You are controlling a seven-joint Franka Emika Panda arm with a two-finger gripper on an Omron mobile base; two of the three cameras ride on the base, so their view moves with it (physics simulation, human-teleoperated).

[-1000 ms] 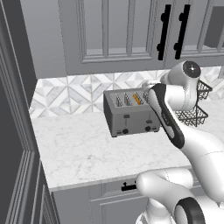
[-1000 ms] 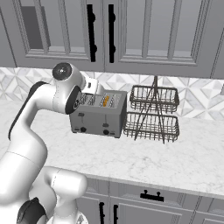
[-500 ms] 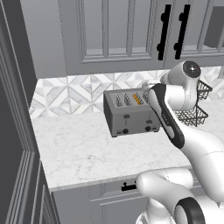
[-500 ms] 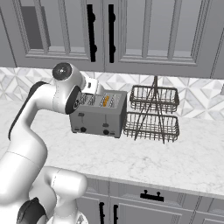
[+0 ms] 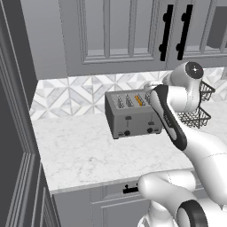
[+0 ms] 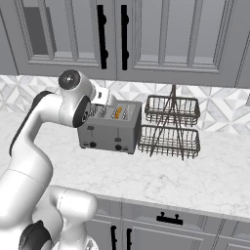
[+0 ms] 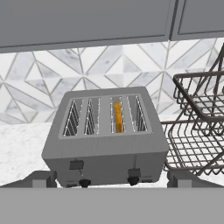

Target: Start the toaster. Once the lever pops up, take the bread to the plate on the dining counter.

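Note:
The grey four-slot toaster [image 5: 132, 119] [image 6: 109, 130] [image 7: 105, 146] stands on the white marble counter [image 5: 75, 150] against the tiled backsplash. The bread [image 7: 117, 117] [image 5: 138, 100] [image 6: 117, 113] sits low in the third slot from the left, showing as a thin orange-tan edge. On the toaster's front, the right lever [image 7: 134, 172] sits lower than the left lever [image 7: 76, 165]. My gripper [image 7: 111, 183] hovers just in front of and above the toaster, open, with the fingertips [image 7: 41, 179] wide apart and nothing between them. The plate and the dining counter are out of view.
A dark two-tier wire basket rack [image 6: 171, 129] [image 7: 197, 127] [image 5: 197, 104] stands close to the toaster's right side. Grey wall cabinets [image 6: 146, 39] hang above. A tall dark panel [image 5: 13, 133] bounds the counter on the left; bare marble lies in front of the toaster.

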